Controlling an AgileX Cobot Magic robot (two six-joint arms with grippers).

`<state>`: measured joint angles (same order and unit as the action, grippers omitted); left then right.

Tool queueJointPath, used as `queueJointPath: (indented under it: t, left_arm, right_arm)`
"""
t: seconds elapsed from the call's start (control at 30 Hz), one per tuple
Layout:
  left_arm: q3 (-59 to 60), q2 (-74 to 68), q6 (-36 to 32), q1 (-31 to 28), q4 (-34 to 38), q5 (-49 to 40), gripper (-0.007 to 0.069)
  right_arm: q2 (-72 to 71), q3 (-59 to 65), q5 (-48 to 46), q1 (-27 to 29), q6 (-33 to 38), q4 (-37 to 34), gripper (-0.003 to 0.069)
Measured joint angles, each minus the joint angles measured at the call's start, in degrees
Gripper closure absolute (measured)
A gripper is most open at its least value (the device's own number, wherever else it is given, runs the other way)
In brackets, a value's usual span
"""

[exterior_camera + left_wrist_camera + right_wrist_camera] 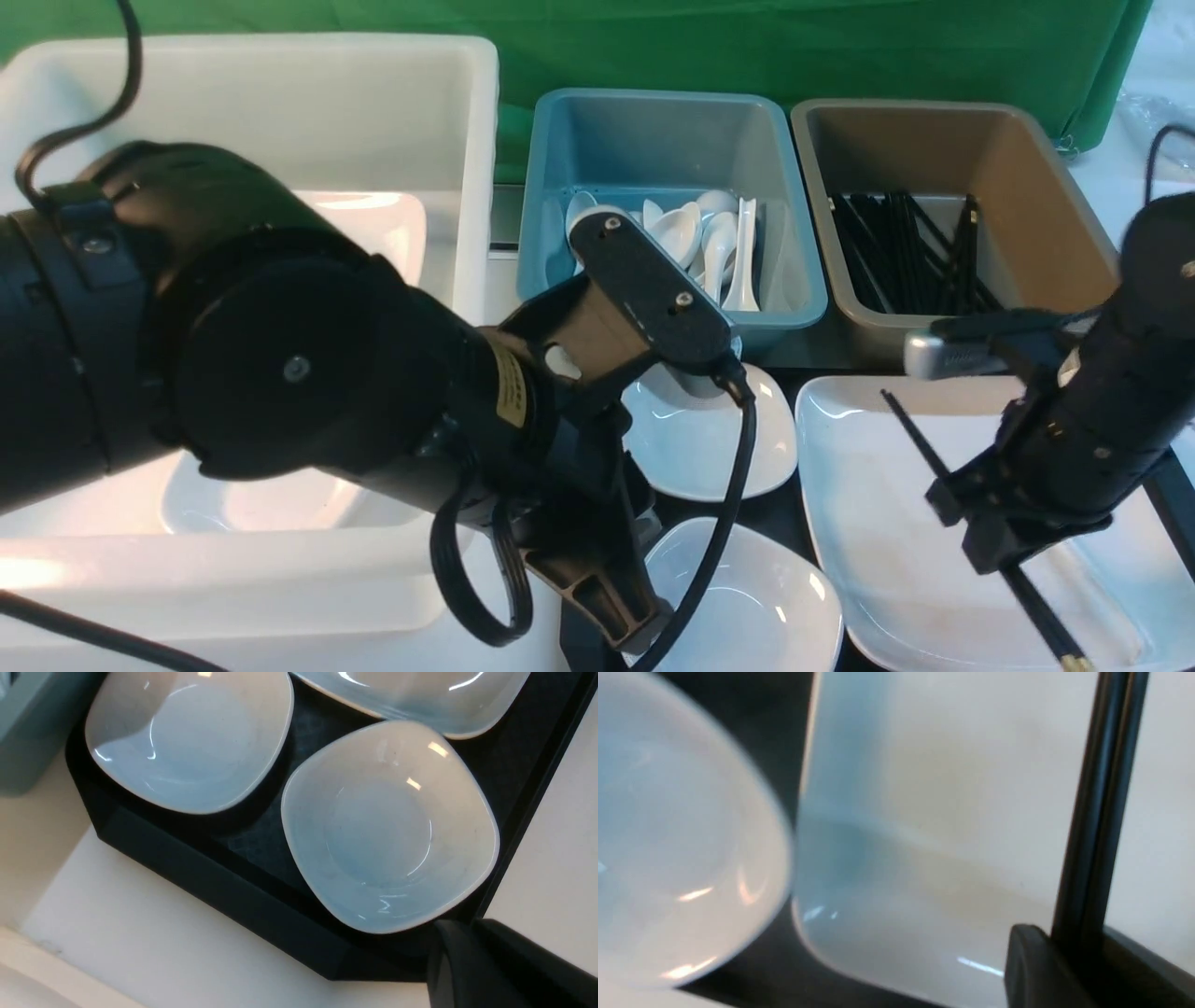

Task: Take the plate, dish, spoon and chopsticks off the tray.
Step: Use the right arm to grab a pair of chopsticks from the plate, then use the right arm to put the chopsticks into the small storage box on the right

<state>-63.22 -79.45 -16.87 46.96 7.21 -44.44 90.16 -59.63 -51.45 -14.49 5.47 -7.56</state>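
Right end effector (pixel 982 539) pinches the chopsticks (pixel 910 431) mid-length (their long axis runs diagonally across the plate (pixel 868 546)); left end effector (pixel 616 607) closed, empty, farther off.

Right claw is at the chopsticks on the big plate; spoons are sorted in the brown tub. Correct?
No: front view shows the spoons in the blue tub, not the brown tub. Right claw at the chopsticks on the big plate is right.
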Motion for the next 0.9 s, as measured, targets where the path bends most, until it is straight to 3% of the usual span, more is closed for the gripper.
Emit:
queueJointPath:
  t: [0.23, 0.47, 0.63, 0.9]
  left_arm:
    - [0.0, 0.0, -0.2, 0.0, -0.2, 12.4, 0.0613]
    - [0.0, 0.0, -2.9, 0.0, -0.3, 37.6, 0.0611]
    - [0.0, 0.0, -2.9, 0.0, -0.3, 44.1, 0.0611]
    - [0.0, 0.0, -3.1, 0.0, -0.4, 42.7, 0.0611]
  right_arm:
    - [-6.3, -6.0, 3.5, 1.9, 1.3, -0.1, 0.0516]
    - [-0.8, -20.8, 25.5, 10.1, 1.7, 0.0, 0.0516]
    - [7.5, -27.5, 31.1, 11.6, 1.5, 0.0, 0.0516]
    - [23.7, -33.7, 34.6, 11.7, 1.5, 0.0, 0.0516]
